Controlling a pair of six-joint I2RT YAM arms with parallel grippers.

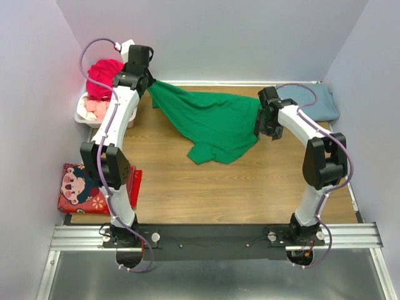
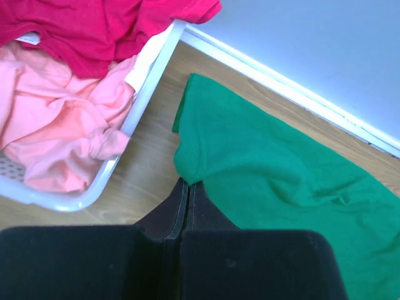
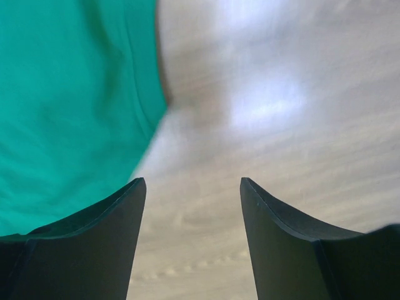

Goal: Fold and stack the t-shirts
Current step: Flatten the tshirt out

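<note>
The green t-shirt (image 1: 212,125) lies crumpled across the far middle of the table (image 1: 237,187), with its far left corner drawn up into a taut point. The left tool (image 2: 187,184) is clamped tight on that corner, its fingers pressed together with the cloth caught at their tips. The right tool (image 3: 192,181) stands wide apart at the shirt's right edge, with nothing between its fingers and bare wood below. In the far right corner, beyond the right arm, the blue-grey t-shirt (image 1: 312,100) lies flat. At the far left, the white basket (image 2: 75,201) holds the magenta-red t-shirt (image 2: 94,25) piled over the pale pink t-shirt (image 2: 56,125). A red cartoon-printed cloth (image 1: 81,187) sits at the near left edge.
</note>
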